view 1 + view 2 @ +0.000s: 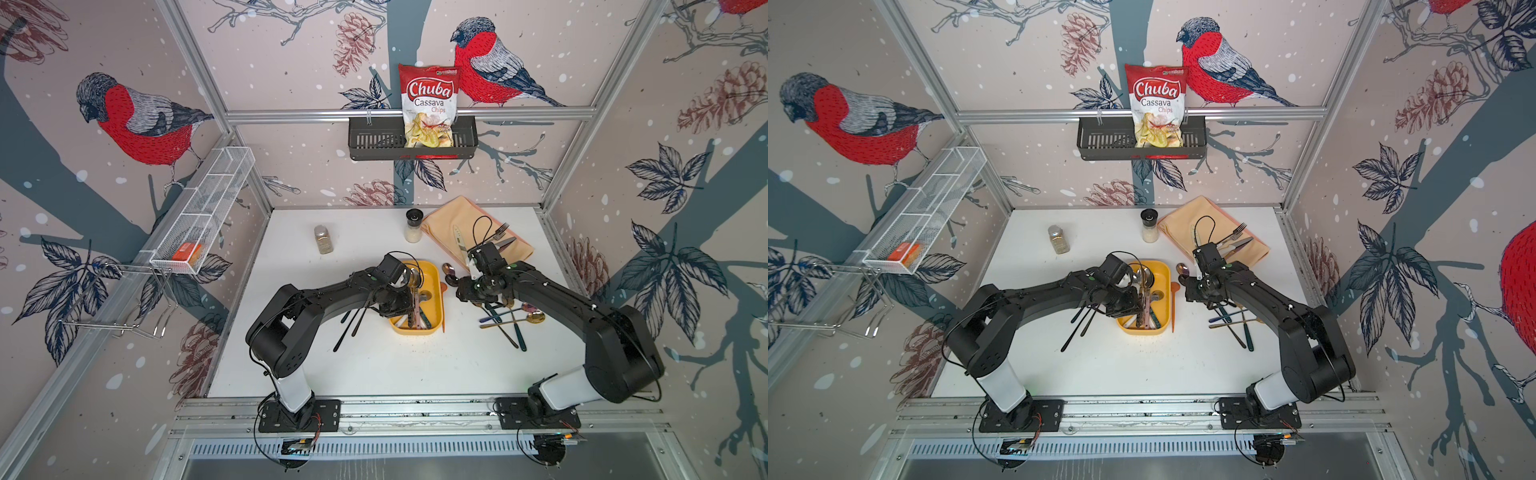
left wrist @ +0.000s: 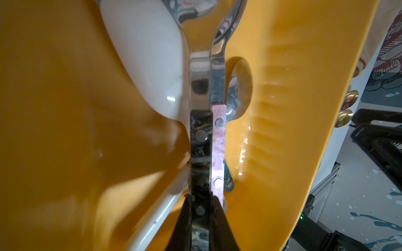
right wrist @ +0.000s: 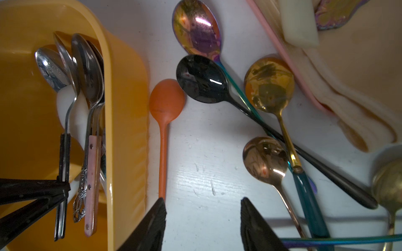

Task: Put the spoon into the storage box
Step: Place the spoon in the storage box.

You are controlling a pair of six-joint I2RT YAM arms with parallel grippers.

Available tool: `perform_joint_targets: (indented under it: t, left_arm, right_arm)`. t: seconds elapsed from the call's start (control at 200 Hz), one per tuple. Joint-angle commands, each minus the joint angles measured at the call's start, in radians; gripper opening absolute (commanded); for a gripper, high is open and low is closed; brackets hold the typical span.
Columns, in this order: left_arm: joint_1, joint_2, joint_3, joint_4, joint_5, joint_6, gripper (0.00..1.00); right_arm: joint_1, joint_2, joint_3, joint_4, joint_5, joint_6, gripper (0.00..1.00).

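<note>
The yellow storage box (image 1: 437,291) (image 1: 1165,286) sits mid-table and holds several spoons. My left gripper (image 2: 201,200) (image 1: 409,305) is down inside the box, shut on the black handle of a steel spoon (image 2: 201,134) (image 3: 65,152). That spoon lies beside a pink-handled spoon (image 2: 218,139) and on a white spoon (image 2: 148,54). My right gripper (image 3: 202,201) (image 1: 462,296) hangs open just right of the box, with bare table between its fingers. An orange spoon (image 3: 166,102) lies along the box's outer wall, its handle by one fingertip.
Black (image 3: 202,80), iridescent (image 3: 195,28), gold (image 3: 268,84) and rose-gold (image 3: 264,160) spoons lie crossed right of the box. A peach napkin (image 1: 453,216) at the back right carries a fork and knife. Two spice jars (image 1: 323,239) (image 1: 414,226) stand behind; dark utensils (image 1: 353,328) lie left.
</note>
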Motion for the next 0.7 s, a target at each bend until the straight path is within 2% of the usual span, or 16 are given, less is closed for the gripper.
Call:
perform_joint_targets:
  t: [0.0, 0.17, 0.34, 0.47, 0.695]
  left_arm:
    - [-0.004, 0.004, 0.011, 0.018, 0.011, 0.003, 0.13]
    - [-0.005, 0.006, 0.047, -0.014, 0.013, 0.041, 0.23]
    - [-0.004, -0.004, 0.138, -0.121, -0.033, 0.151, 0.35]
    - [-0.004, -0.017, 0.202, -0.222, -0.080, 0.239, 0.36]
    - [0.025, -0.081, 0.240, -0.406, -0.275, 0.429, 0.34]
  right_arm:
    - [0.000, -0.003, -0.001, 0.011, -0.004, 0.013, 0.56]
    - [0.001, -0.001, 0.001, 0.013, -0.006, 0.012, 0.56]
    - [0.001, 0.005, 0.004, 0.010, -0.008, 0.008, 0.57]
    - [0.001, 0.009, 0.009, 0.010, -0.009, 0.007, 0.57]
    - [0.001, 0.015, 0.010, 0.012, -0.013, 0.001, 0.57]
